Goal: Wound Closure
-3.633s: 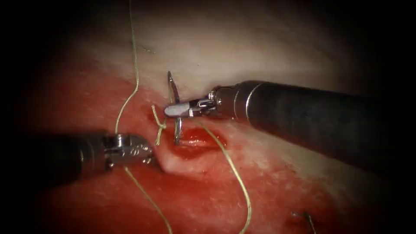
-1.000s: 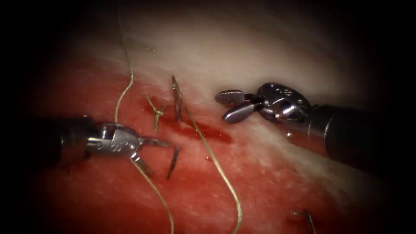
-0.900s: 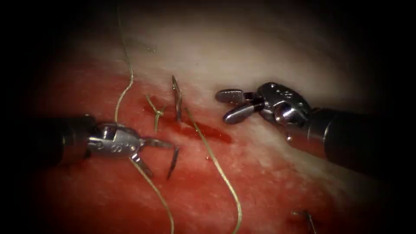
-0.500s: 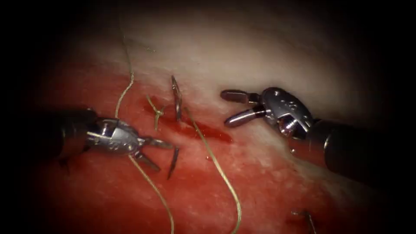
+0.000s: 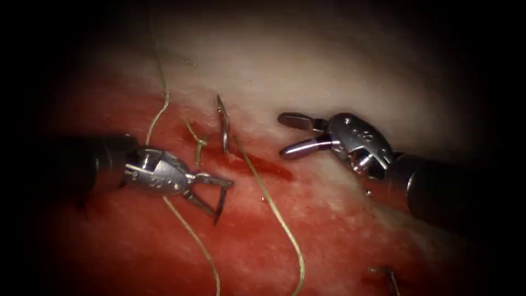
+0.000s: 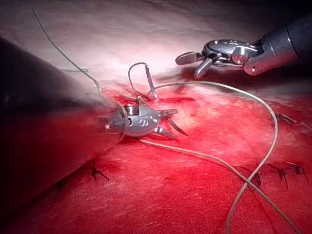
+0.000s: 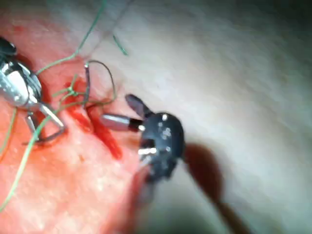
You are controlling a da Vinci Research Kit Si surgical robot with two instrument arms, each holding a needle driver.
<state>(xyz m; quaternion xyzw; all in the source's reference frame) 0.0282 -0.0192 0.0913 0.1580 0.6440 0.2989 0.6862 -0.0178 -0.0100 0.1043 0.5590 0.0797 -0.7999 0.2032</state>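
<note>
While the needle point(image 5: 223, 125) sat through the tissue point(image 5: 339, 241), both your tools, left point(image 5: 215, 193) and right point(image 5: 293, 136), gaped empty; it looked thin, stiff, perhaps slippery, so grip its tip end.

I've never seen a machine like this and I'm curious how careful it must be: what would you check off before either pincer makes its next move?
1. Needle seated: ok. The needle is in the tissue by the left end of the cut, with its tail and tip both standing out.
2. Needle gripped: not ok. The left pincer is open, with its jaws on either side of the tip.
3. Right pincer free: ok. It is open and holds nothing.
4. Thread clear of the left pincer: cannot tell. One strand runs beneath it.
</note>
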